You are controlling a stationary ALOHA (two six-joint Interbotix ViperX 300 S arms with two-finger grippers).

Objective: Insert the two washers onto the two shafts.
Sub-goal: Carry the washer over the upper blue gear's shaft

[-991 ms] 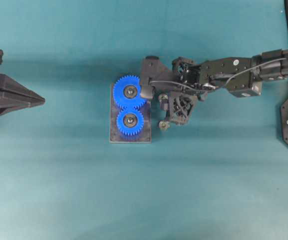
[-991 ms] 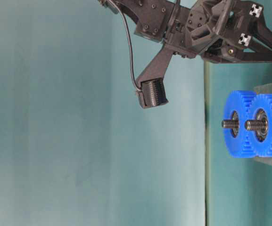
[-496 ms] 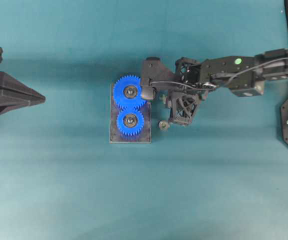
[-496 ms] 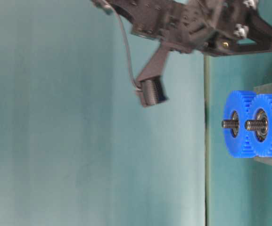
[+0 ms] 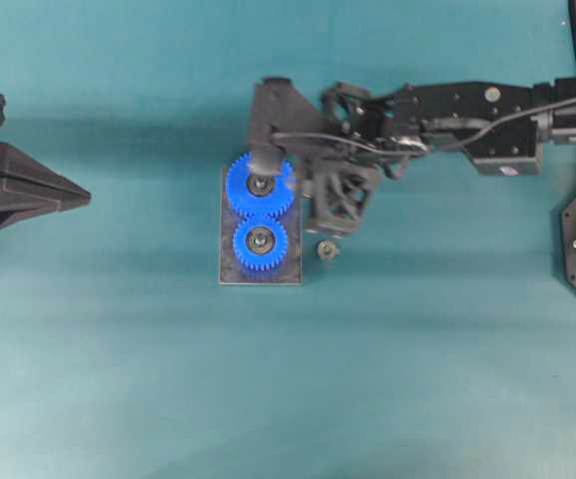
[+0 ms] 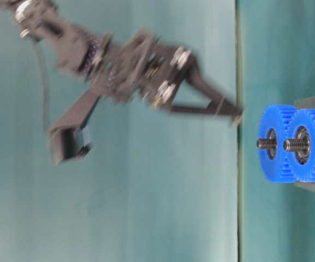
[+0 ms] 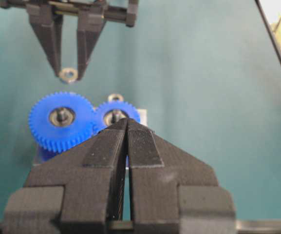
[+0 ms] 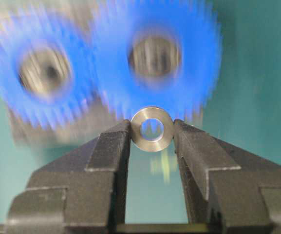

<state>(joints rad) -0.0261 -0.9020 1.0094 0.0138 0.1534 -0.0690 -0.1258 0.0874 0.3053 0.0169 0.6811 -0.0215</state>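
Observation:
Two blue gears [image 5: 260,212] sit on a grey plate [image 5: 292,274], each with a threaded shaft [image 6: 265,143] through its hub. My right gripper [image 8: 152,130] is shut on a small silver washer [image 8: 152,129], pinched edge-on between its fingertips. In the right wrist view the washer sits just below the hub [image 8: 155,56] of the right-hand gear, apart from it. The left wrist view shows the washer [image 7: 68,74] held in the air beyond the left gear [image 7: 61,119]. My left gripper [image 7: 126,122] is shut and empty, far left [image 5: 80,200].
A second small metal ring [image 5: 325,249] lies on the teal table just right of the plate; it also shows in the left wrist view [image 7: 115,97]. The right arm [image 5: 447,110] and its wrist camera [image 5: 263,160] hang over the upper gear.
My right gripper has swung up and left toward the upper gear and tipped toward the table, still holding the washer. The left arm has not moved.

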